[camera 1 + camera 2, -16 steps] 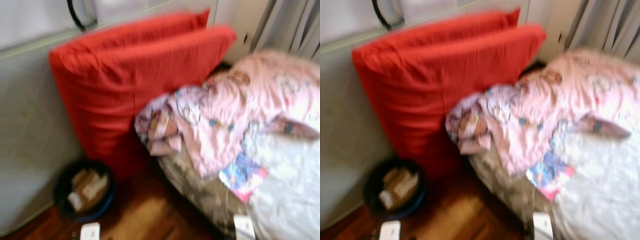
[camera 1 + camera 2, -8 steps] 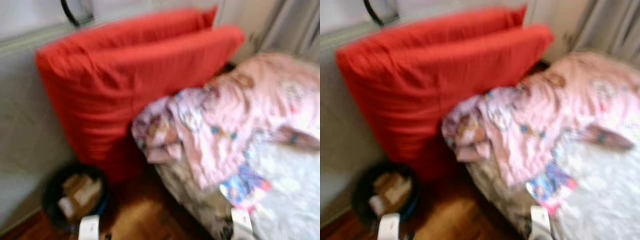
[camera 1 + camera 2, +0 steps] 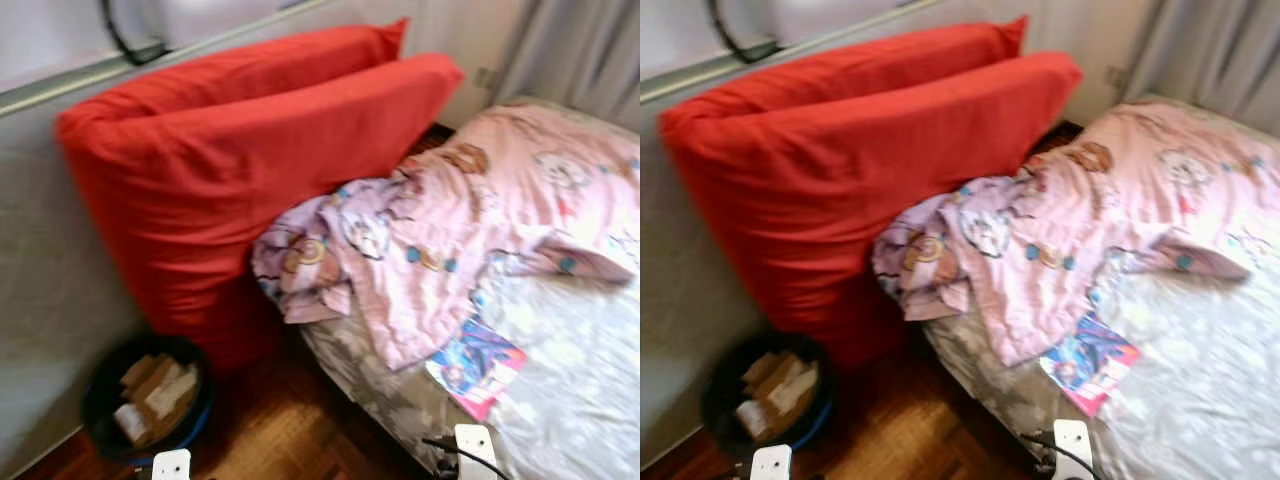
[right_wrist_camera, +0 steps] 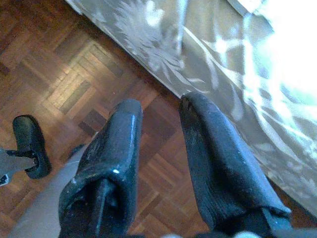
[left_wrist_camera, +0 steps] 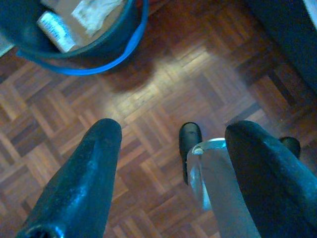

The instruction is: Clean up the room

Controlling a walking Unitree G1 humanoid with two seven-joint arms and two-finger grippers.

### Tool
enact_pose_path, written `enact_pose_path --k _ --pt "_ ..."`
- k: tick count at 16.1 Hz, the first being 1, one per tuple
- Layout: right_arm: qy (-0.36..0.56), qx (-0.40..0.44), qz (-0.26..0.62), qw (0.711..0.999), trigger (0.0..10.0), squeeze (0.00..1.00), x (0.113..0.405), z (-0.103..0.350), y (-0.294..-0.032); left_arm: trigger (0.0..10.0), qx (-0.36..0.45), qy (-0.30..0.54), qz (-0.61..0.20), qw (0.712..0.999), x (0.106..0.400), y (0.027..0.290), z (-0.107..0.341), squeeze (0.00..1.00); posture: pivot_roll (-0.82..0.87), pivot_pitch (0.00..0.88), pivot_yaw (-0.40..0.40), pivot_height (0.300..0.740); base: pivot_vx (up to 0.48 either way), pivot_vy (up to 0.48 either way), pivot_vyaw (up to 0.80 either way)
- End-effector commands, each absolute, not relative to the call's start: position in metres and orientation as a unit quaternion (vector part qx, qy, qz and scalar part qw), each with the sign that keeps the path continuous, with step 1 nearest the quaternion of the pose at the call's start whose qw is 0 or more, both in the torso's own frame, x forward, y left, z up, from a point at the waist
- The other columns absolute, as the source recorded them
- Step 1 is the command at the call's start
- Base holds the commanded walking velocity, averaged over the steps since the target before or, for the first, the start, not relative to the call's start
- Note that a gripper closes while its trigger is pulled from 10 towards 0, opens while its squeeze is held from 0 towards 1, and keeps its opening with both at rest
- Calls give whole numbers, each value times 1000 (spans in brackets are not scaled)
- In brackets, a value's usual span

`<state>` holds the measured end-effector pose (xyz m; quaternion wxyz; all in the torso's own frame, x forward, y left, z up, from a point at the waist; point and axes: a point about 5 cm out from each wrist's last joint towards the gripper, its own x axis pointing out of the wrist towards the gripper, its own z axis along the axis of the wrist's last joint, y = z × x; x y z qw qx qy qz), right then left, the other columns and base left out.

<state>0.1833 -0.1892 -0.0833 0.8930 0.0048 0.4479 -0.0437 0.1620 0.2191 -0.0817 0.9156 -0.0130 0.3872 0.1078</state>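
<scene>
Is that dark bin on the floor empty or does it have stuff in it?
Not empty. The bin, upright beside the red cushion, holds what look like cardboard and paper scraps, filling much of it.

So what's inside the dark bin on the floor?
The bin holds crumpled brown cardboard or paper scraps and something white. Whatever lies beneath that top layer is covered.

Wall: a grey wall (image 3: 50,270) stood behind the cushions.
Curtain: a grey curtain (image 3: 585,50) hung beyond the bed.
Floor: parquet floor (image 5: 163,99) lay beside the bed.
</scene>
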Motion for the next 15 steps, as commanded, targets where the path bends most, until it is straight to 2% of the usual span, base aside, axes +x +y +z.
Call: enact_pose_path --k 1,6,8,10,13,15 --pt "391 58 -89 914 10000 0 244 -39 -238 10000 -35 398 114 910 196 245 -64 0 9 0 11 740 0 0 -781" --pt "391 50 -84 915 10000 0 246 -37 -240 10000 -36 392 113 912 198 243 -63 0 26 0 -18 740 0 0 -781" --pt "392 44 -81 915 10000 0 246 -36 -242 10000 -39 389 116 913 199 242 -63 0 34 0 -25 740 0 -442 -781" --pt "390 45 -82 916 10000 0 246 -36 -242 10000 -40 362 105 925 217 224 -57 0 30 0 -20 740 0 0 -781" --pt "388 44 -78 917 10000 0 245 -37 -242 10000 -54 392 124 910 195 240 -66 0 40 0 -29 740 0 0 -785" --pt "378 41 -74 922 10000 0 246 -36 -242 10000 -53 396 126 908 189 245 -67 0 36 0 -28 740 0 0 0"
